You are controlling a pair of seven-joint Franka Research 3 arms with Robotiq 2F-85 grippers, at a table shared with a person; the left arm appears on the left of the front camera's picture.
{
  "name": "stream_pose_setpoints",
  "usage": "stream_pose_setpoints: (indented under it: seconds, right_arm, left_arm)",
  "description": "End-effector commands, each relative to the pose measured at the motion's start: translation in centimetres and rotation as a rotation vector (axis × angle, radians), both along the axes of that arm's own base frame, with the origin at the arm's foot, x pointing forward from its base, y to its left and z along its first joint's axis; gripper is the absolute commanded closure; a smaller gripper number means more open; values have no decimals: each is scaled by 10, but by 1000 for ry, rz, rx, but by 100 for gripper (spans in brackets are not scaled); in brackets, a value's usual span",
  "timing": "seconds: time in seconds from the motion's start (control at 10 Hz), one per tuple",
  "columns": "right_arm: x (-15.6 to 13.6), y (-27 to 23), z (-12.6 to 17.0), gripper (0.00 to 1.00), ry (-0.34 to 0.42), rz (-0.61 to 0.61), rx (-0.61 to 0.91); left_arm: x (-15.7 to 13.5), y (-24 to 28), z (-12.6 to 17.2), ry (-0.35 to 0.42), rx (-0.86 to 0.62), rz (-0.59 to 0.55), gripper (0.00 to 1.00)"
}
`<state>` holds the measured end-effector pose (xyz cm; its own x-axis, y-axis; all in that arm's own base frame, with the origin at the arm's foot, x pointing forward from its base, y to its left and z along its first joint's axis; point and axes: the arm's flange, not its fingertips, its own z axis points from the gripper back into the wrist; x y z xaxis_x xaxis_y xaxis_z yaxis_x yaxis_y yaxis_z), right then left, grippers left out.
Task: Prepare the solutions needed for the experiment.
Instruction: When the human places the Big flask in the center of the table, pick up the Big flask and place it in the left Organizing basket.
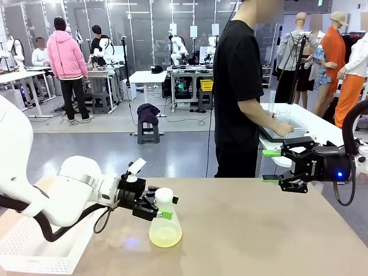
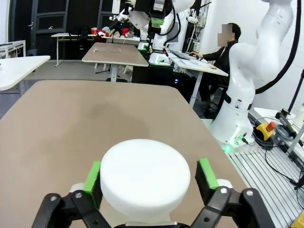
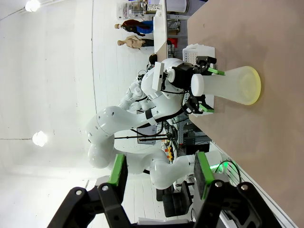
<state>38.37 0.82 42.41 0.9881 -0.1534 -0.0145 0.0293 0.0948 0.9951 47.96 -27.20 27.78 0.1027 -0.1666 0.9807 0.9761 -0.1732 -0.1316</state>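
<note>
A translucent conical flask (image 1: 165, 225) stands on the brown table (image 1: 259, 230), left of the middle. Pale yellow solution (image 1: 165, 236) fills its bottom. A white round cap (image 1: 163, 194) sits on the neck. My left gripper (image 1: 167, 206) straddles the neck and cap; in the left wrist view the green pads (image 2: 207, 176) flank the cap (image 2: 145, 175), with a slim gap on one side. My right gripper (image 1: 270, 165) hovers open and empty over the table's right side. The right wrist view shows the flask (image 3: 237, 85) lying sideways in the picture, with my left gripper (image 3: 204, 90) at its neck.
A white perforated tray (image 1: 34, 253) sits at the table's near-left corner under my left arm. A person (image 1: 238, 92) in a black shirt stands at the far side, with a hand (image 1: 283, 127) on a tray on the white side table.
</note>
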Motion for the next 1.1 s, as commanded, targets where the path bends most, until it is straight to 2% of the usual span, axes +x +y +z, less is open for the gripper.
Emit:
stream_pose_setpoints:
  seconds: [0.0, 0.1, 0.2, 0.3, 0.4, 0.5, 0.6, 0.7, 0.9, 1.0]
  right_arm:
    - [-1, 0, 0, 28, -4, 0, 4]
    - [-1, 0, 0, 28, -4, 0, 4]
    - [-1, 0, 0, 28, -4, 0, 4]
    - [-1, 0, 0, 28, -4, 0, 4]
    - [-1, 0, 0, 28, -4, 0, 4]
    - [-1, 0, 0, 28, -4, 0, 4]
    - [-1, 0, 0, 28, -4, 0, 4]
    - [-1, 0, 0, 28, -4, 0, 4]
    - [-1, 0, 0, 28, -4, 0, 4]
    - [-1, 0, 0, 28, -4, 0, 4]
  left_arm:
    - [4, 1, -3, -21, -63, 1, 18]
    - [4, 1, -4, -18, -70, 6, 34]
    - [5, 1, -6, -11, -70, 5, 37]
    - [7, -1, -8, -4, -70, 8, 53]
    - [8, -3, -8, 2, -70, 5, 56]
    - [9, -4, -9, 6, -71, 1, 72]
    - [9, -6, -8, 8, -71, -1, 75]
    - [10, -7, -8, 10, -72, -3, 91]
    - [11, -7, -7, 2, -68, -3, 100]
    - [10, -6, -6, -4, -65, -3, 100]
